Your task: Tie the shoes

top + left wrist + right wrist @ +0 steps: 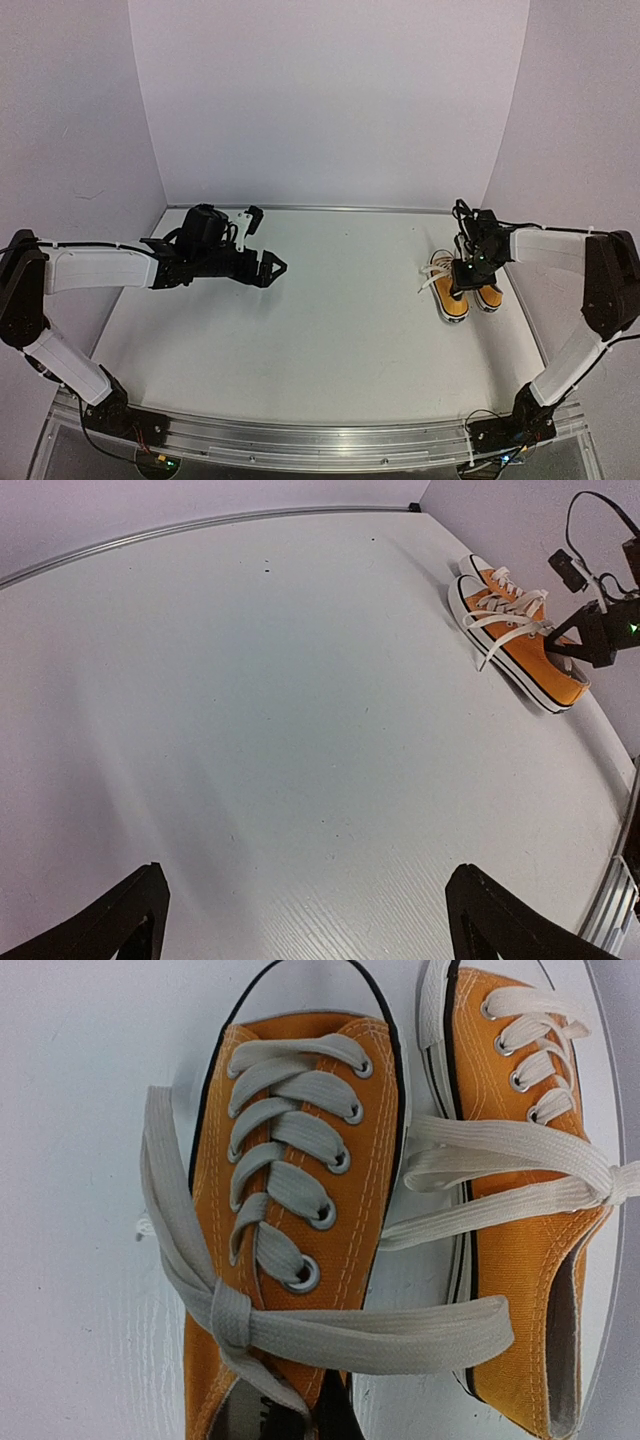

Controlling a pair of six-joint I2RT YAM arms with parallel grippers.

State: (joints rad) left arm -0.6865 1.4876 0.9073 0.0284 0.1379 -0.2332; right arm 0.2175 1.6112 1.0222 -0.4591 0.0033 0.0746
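Observation:
Two small orange shoes with white soles and white laces stand side by side at the right of the table, the left shoe (454, 306) and the right shoe (489, 297). In the right wrist view the left shoe (370, 1160) has a knot (232, 1315) with one long lace loop (400, 1335) lying across to the right shoe (520, 1260), whose laces are tied in a knot with a loop. My right gripper (462, 283) sits low over the shoes' heels; its dark tips (320, 1425) are together where a lace strand ends. My left gripper (270, 267) is open and empty, far left of the shoes (530, 655).
White walls enclose the table on three sides, and the right wall stands close behind the shoes. A metal rail (320, 445) runs along the near edge. The right arm's cable loops (462, 215) above the shoes.

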